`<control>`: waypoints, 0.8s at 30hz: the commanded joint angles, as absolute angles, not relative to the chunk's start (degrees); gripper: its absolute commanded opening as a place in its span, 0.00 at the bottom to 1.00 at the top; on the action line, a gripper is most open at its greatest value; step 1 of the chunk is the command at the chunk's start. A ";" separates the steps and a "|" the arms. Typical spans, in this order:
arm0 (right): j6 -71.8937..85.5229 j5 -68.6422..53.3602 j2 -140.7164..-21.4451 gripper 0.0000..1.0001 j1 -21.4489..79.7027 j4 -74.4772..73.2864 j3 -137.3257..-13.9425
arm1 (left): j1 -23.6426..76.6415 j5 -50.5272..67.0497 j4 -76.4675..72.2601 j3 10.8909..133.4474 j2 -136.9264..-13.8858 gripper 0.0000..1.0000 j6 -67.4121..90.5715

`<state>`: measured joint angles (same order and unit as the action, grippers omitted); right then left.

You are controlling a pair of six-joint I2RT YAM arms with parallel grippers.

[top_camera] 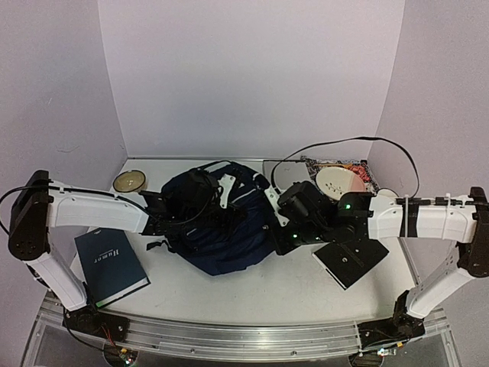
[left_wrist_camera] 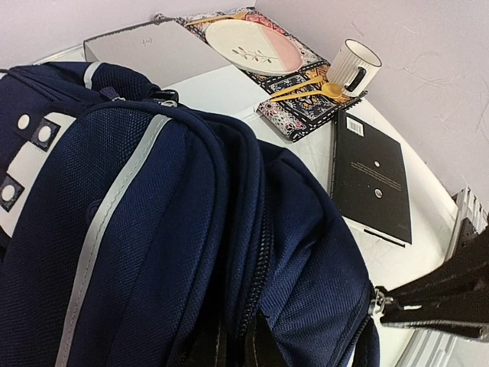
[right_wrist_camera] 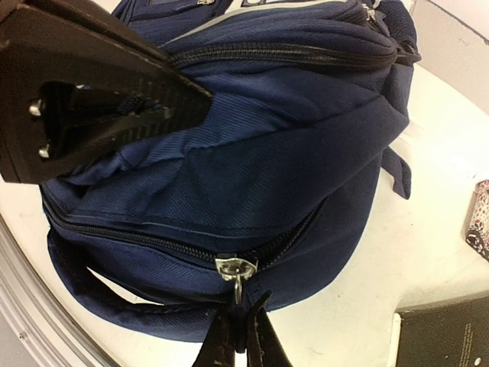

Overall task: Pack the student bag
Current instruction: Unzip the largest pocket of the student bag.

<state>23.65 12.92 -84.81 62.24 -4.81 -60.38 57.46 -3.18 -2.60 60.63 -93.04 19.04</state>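
Observation:
The student bag (top_camera: 225,229), a navy-blue backpack with grey stripe trim, lies on its side mid-table. My left gripper (top_camera: 187,218) is at its middle; in the left wrist view the left gripper (left_wrist_camera: 235,352) is shut on a fold of the student bag (left_wrist_camera: 153,229) beside a closed zipper. My right gripper (top_camera: 281,233) is at the bag's right end. In the right wrist view the right gripper (right_wrist_camera: 243,336) is shut on the pull tab hanging from the silver zipper slider (right_wrist_camera: 235,267). The student bag (right_wrist_camera: 252,168) fills that view.
A dark blue hardcover book (top_camera: 111,266) lies front left and a black book (top_camera: 351,261) front right. At the back stand a round tin (top_camera: 130,182), a grey flat case (top_camera: 284,172), a plate (top_camera: 340,182) on a patterned mat, and a white mug (left_wrist_camera: 355,67).

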 commanded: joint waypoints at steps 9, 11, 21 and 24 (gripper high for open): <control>23.60 2.68 -84.58 0.00 61.97 -7.18 -65.07 | 56.25 -9.30 -4.41 62.10 -90.44 0.00 21.69; 24.81 -0.94 -84.96 0.00 62.49 -5.00 -64.85 | 56.25 -8.82 -5.14 63.69 -92.67 0.00 24.39; 30.43 -6.31 -95.52 0.00 67.80 1.11 -68.66 | 56.16 -4.61 -10.91 68.94 -98.11 0.00 34.81; 31.83 -6.48 -97.56 0.00 69.05 4.06 -69.09 | 56.16 -4.66 -12.64 68.34 -97.87 0.00 35.50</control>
<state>30.14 4.05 -95.46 63.57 -2.98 -65.57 57.59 -2.68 -1.10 63.02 -98.38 30.23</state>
